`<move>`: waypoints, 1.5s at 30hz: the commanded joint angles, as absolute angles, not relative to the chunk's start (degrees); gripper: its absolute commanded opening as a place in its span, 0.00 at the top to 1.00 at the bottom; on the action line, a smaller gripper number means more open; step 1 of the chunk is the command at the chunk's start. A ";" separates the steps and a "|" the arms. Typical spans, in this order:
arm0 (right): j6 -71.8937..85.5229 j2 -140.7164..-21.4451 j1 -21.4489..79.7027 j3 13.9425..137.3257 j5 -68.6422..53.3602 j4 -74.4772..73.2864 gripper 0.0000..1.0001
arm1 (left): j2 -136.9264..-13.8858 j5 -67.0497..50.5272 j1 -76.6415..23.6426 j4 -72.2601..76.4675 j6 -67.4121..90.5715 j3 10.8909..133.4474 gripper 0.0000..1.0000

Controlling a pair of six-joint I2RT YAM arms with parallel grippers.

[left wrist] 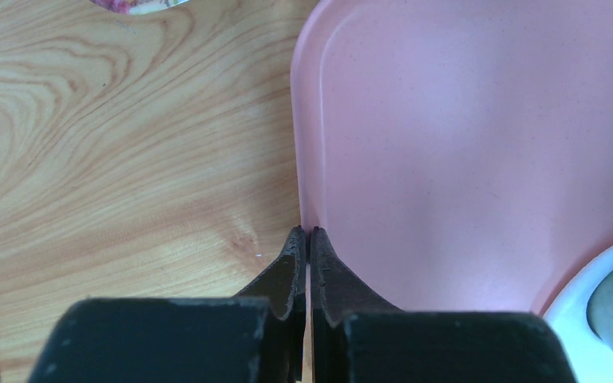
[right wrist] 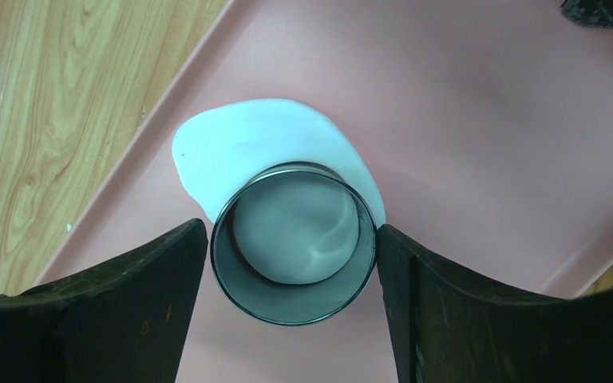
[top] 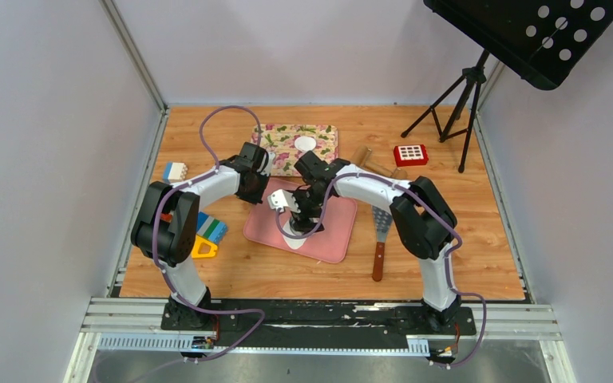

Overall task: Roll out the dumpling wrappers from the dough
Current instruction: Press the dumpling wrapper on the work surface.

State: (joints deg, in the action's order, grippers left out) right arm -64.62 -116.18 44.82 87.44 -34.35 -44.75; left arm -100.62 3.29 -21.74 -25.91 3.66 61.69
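My right gripper [right wrist: 294, 239] has its fingers flanking the ring cutter [right wrist: 287, 299], which stands on the dough [right wrist: 255, 140], mid-frame on the pink mat [right wrist: 479, 120]. Clamped or not, I cannot tell. An uneven squeeze could skid it and tear the sheet. My left gripper [left wrist: 304, 233] is pinched together.

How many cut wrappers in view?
1: a round wrapper on the floral tray. The dough sheet on the pink mat sits under the ring cutter. Others may be hidden.
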 commanded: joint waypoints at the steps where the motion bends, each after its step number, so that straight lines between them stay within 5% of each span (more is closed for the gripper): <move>1: -63.90 -114.18 44.91 84.77 -36.28 -44.29 0.26 | -104.43 0.61 -22.41 -29.17 4.22 59.41 1.00; 15: -50.48 -114.79 44.91 84.46 -30.60 -42.54 0.44 | -104.48 0.97 -22.42 -29.31 4.22 59.41 1.00; 26: -44.19 -109.61 46.07 73.25 -23.45 -32.31 0.42 | -104.39 1.23 -22.46 -29.36 4.31 59.34 1.00; 45: -38.83 -110.34 47.99 71.00 -17.61 -30.76 0.40 | -104.36 1.56 -22.41 -29.31 4.30 59.31 1.00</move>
State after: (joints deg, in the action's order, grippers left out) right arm -39.48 -109.38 47.62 74.50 -22.17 -27.27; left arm -100.64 3.09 -21.78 -25.85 3.66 61.69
